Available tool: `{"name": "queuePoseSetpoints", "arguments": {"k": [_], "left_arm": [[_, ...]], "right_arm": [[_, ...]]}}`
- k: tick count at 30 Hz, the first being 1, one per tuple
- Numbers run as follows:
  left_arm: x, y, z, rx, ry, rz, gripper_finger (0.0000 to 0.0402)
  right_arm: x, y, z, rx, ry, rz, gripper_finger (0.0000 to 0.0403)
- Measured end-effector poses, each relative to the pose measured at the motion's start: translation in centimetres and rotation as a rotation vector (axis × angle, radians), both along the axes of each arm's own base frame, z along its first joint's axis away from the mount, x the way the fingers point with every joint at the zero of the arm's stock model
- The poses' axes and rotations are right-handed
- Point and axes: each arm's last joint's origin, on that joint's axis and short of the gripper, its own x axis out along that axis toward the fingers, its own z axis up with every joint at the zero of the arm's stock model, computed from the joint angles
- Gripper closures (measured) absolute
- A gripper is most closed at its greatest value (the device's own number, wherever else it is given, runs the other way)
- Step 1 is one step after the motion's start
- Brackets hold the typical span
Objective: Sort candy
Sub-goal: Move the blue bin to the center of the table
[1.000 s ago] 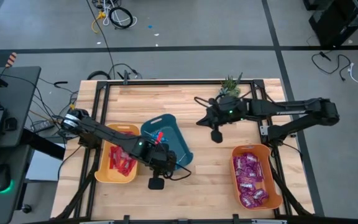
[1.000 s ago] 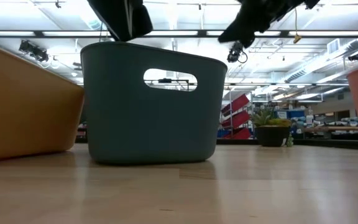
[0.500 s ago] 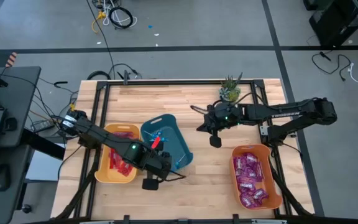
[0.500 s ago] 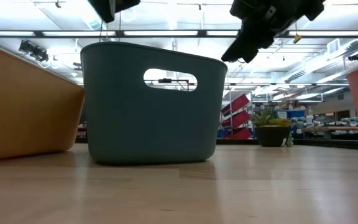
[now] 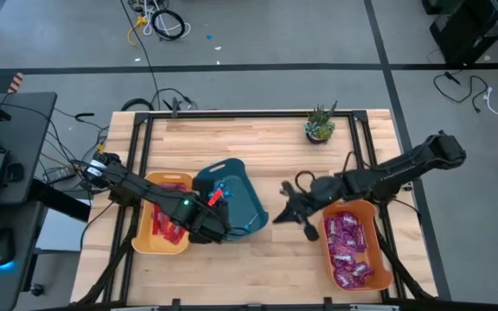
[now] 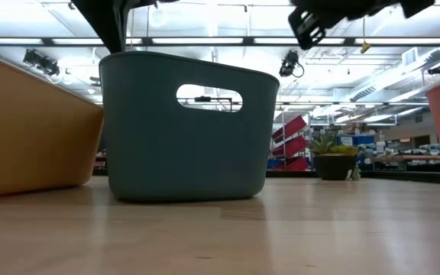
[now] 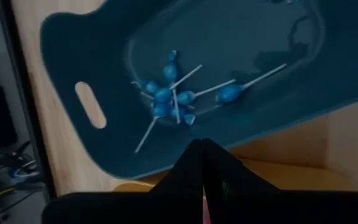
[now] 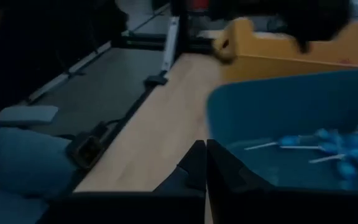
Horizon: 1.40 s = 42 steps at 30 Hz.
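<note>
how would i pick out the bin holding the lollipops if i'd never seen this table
Start at the wooden table and find the three plastic bins along its near half. The teal bin is the middle one, between the yellow bin of red packets and the orange bin of purple packets. It alone is dark teal and holds tiny blue lollipops on white sticks.

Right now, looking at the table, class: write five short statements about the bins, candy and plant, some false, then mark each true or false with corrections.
1. The lollipops lie in the teal bin. True.
2. The orange bin holds red packets. False: it holds purple packets.
3. The plant stands at the table's far edge. True.
4. The left end effector is open. False: it is shut.
5. The yellow bin is empty. False: it holds red packets.
</note>
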Motion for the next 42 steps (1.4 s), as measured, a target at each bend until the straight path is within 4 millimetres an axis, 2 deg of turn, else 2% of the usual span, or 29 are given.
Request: {"name": "queuePoseSetpoints", "arguments": {"k": [6,11,21,34,42], "left_arm": [[0.0,0.2,0.0,0.036,0.0,-0.011,0.0402],[0.0,0.2,0.0,0.043,-0.003,-0.021,0.0402],[0.2,0.1,0.0,0.034,-0.025,-0.022,0.0402],[0.4,-0.8,0.0,-0.012,-0.071,-0.034,0.0402],[0.1,-0.7,0.0,-0.007,-0.047,-0.01,0.0402]], "right_arm": [[0.7,3.2,-1.6,0.017,-0.001,0.0,0.0403],[1.5,4.6,-3.5,0.039,0.05,-0.043,0.0403],[2.6,4.7,-6.7,0.023,0.147,-0.234,0.0403],[2.6,4.1,-6.6,0.018,0.145,-0.351,0.0403],[2.5,3.8,-6.7,-0.006,0.149,-0.408,0.0403]]}}
